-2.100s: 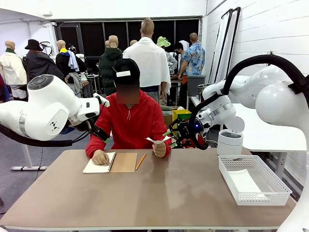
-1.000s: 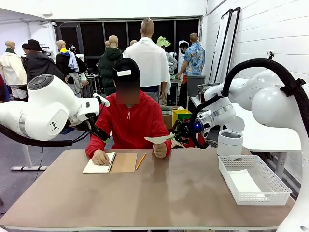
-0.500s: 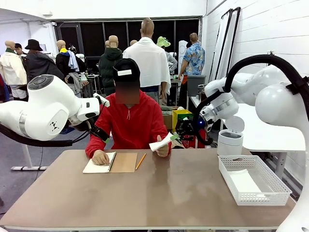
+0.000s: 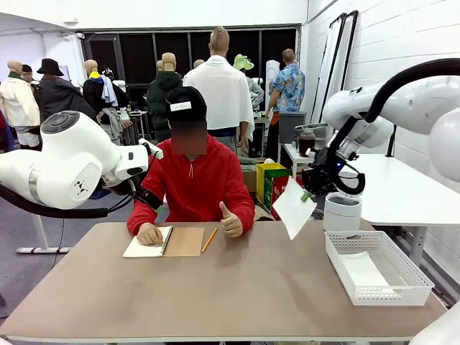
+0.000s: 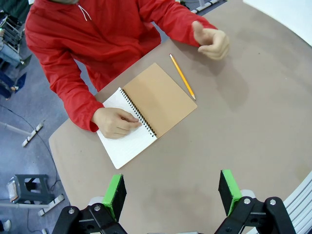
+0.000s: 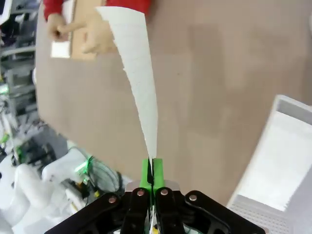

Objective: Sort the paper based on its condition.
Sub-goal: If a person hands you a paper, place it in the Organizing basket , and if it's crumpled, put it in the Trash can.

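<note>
- Right hand [image 4: 307,192] pinching one corner of the paper [image 4: 293,208], dangling over the desk [image 4: 215,287] beside the white basket [image 4: 377,267].
- Left hand [image 5: 171,194] spread wide, holding nothing.
- Best to move slowly, keep the pinch tight, lower flat into the basket.

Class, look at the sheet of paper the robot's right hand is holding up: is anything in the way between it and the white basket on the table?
Nothing visible blocks it. The right hand pinches the paper by a corner, in the air above the table. The white basket sits below and to the side, open at the top, with bare table between. The small white bin stands behind the basket.
</note>
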Controlling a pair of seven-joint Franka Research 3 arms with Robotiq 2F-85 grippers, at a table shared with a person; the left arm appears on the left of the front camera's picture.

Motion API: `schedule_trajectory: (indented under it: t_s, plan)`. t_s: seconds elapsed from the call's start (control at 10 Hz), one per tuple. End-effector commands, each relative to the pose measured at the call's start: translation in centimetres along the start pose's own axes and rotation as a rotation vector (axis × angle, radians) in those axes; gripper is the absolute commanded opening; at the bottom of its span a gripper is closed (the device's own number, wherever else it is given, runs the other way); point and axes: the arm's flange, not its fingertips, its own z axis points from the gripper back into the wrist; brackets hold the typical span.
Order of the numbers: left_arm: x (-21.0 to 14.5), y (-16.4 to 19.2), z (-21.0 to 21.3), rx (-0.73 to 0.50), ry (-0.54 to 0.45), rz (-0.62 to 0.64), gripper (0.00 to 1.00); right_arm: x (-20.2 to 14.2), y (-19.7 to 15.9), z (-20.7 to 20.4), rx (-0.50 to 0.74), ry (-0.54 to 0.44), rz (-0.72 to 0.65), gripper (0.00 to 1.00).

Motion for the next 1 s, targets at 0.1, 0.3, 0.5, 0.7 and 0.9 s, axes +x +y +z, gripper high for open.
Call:
schedule_trajectory:
  t_s: [0.1, 0.3, 0.5, 0.7, 0.9]
  plan:
    - [-0.1, 0.0, 0.0, 0.001, 0.003, -0.004, 1.00, -3.9, -2.8, 0.2, -0.088, -0.166, -0.109, 0.00]
    - [-0.1, 0.0, 0.0, 0.001, 0.003, -0.004, 1.00, -5.2, -2.2, 0.8, -0.067, -0.225, -0.187, 0.00]
    - [-0.1, 0.0, 0.0, 0.001, 0.003, -0.004, 1.00, -3.3, -3.4, 1.3, -0.059, -0.165, -0.091, 0.00]
    - [-0.1, 0.0, 0.0, 0.001, 0.003, -0.004, 1.00, -3.3, -3.4, 1.3, -0.059, -0.165, -0.091, 0.00]
    - [-0.1, 0.0, 0.0, 0.001, 0.003, -0.004, 1.00, -3.7, -4.1, 1.6, -0.134, -0.140, -0.143, 0.00]
